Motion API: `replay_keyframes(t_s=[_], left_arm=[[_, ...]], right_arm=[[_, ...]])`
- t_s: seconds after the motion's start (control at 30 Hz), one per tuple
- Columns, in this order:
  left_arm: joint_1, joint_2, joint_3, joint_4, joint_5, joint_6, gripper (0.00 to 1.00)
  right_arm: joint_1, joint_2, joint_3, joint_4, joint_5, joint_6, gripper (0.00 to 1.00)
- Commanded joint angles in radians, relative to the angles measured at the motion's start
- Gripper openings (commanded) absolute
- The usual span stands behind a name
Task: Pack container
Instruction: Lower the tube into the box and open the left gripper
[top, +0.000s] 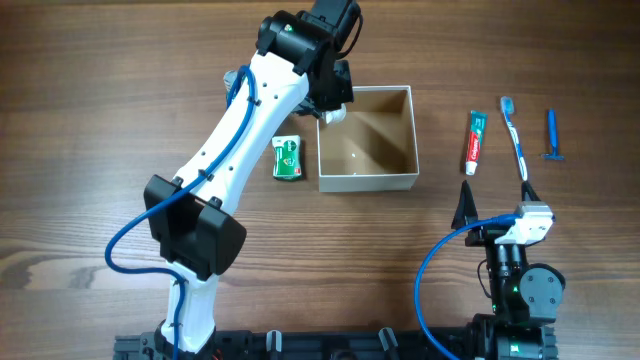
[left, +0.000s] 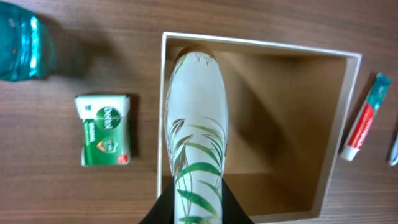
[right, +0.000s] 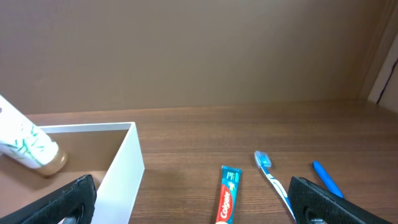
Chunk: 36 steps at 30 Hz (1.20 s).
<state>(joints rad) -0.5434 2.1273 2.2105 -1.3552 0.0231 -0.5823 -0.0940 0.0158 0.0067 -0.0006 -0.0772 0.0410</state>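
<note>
One container (top: 366, 181) sits mid-table, and I see my left gripper (left: 198, 204) clamped on a white leaf-print tube (left: 196, 118) that slants along the box's left wall, cap end over the inside. A green soap pack (top: 288, 158) lies just left of the box. Toothpaste (top: 475, 140), toothbrush (top: 515, 135) and blue razor (top: 551, 135) lie to its right, beyond my right gripper (right: 196, 205), whose jaws are spread wide.

Dark wood-grain table (top: 80, 100) before a plain brown wall (right: 186, 50)

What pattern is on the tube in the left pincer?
The tube is white with green and brown grass-blade print; the left wrist view shows it best.
</note>
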Motion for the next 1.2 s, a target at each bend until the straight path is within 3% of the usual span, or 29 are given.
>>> replay_keyframes(t_s=[0.0,0.17,0.4,0.53,0.67,0.87,1.03,1.17], left_arm=[[-0.002,-0.001,0.021,0.049,-0.017,-0.005,0.12],[-0.002,-0.001,0.021,0.073,-0.018,-0.002,0.12],[-0.002,0.005,0.02,0.072,-0.017,-0.002,0.19],[-0.002,0.013,0.019,0.064,-0.017,-0.002,0.12],[-0.002,0.027,0.019,0.057,-0.017,-0.002,0.13],[-0.002,0.033,0.019,0.066,-0.017,-0.002,0.18],[-0.002,0.033,0.019,0.106,-0.018,-0.002,0.32],[-0.002,0.033,0.019,0.167,-0.019,-0.001,0.35]], right_arm=[[0.006,-0.002,-0.002,0.003,0.017,0.014,1.0],[0.006,-0.002,-0.002,0.003,0.017,0.013,1.0],[0.006,-0.002,-0.002,0.003,0.017,0.014,1.0],[0.006,-0.002,-0.002,0.003,0.017,0.013,1.0],[0.006,-0.002,-0.002,0.003,0.017,0.014,1.0],[0.006,-0.002,-0.002,0.003,0.017,0.014,1.0],[0.006,-0.002,-0.002,0.003,0.017,0.014,1.0],[0.006,-0.002,-0.002,0.003,0.017,0.014,1.0]])
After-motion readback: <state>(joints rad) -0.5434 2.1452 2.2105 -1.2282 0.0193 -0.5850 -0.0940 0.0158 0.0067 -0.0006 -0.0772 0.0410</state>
